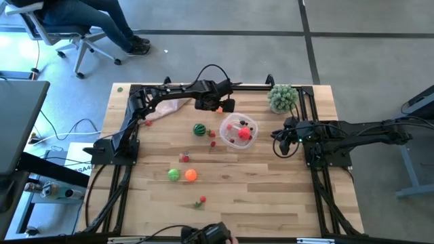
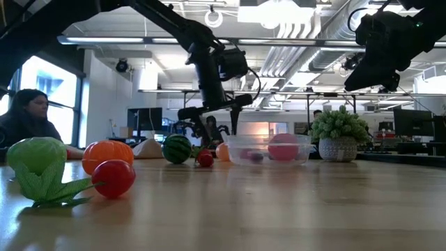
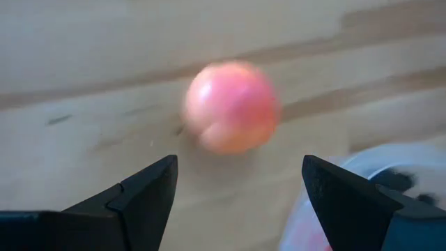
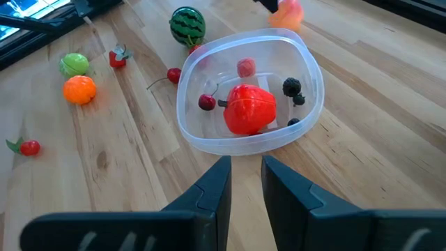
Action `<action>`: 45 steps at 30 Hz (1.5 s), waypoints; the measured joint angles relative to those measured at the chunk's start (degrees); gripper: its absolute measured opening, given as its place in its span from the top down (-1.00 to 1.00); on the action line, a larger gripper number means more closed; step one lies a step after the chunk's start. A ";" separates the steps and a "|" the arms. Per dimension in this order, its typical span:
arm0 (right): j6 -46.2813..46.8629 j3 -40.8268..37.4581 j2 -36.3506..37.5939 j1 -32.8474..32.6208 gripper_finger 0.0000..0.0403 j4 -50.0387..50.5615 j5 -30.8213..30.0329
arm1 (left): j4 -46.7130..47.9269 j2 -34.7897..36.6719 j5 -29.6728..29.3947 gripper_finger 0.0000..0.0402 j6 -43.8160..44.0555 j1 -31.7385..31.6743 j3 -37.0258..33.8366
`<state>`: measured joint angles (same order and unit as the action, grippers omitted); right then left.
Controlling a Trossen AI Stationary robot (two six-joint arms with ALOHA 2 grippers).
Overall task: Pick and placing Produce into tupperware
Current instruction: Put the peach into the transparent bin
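A pink-orange peach (image 3: 232, 106) lies on the wooden table just beyond the tupperware (image 1: 239, 130), a clear tub holding a big red piece (image 4: 249, 109), a cherry and dark berries. My left gripper (image 3: 238, 167) hangs open above the peach, a finger to either side, touching nothing. A striped green ball (image 1: 199, 129) rests left of the tub, and an orange ball (image 1: 190, 175) and a green ball (image 1: 174, 174) lie nearer the front. My right gripper (image 4: 244, 174) waits at the right, narrowly open and pointing at the tub.
A bushy pale-green plant in a pot (image 1: 283, 97) stands at the far right. A beige cloth (image 1: 169, 108) lies at the far left under the left arm. Small red pieces (image 1: 202, 200) are scattered on the boards. A person sits beyond the table's far left corner (image 1: 102, 20).
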<state>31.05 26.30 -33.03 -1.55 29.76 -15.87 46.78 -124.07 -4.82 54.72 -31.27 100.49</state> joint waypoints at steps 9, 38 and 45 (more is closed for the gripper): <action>0.00 0.00 0.01 0.01 0.65 -0.01 -0.01 | -4.11 -1.76 2.06 -0.49 -0.35 -1.11 -0.03; 0.00 0.00 0.01 0.00 0.65 -0.28 -0.01 | -10.04 -5.49 5.71 -0.49 -2.27 -1.74 1.00; 0.00 0.00 0.01 0.00 0.65 -0.26 -0.01 | -12.34 -5.49 5.68 -0.49 -4.71 -1.74 1.25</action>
<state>31.05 26.30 -33.01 -1.55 29.50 -15.88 34.44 -129.56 0.86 50.01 -33.01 101.73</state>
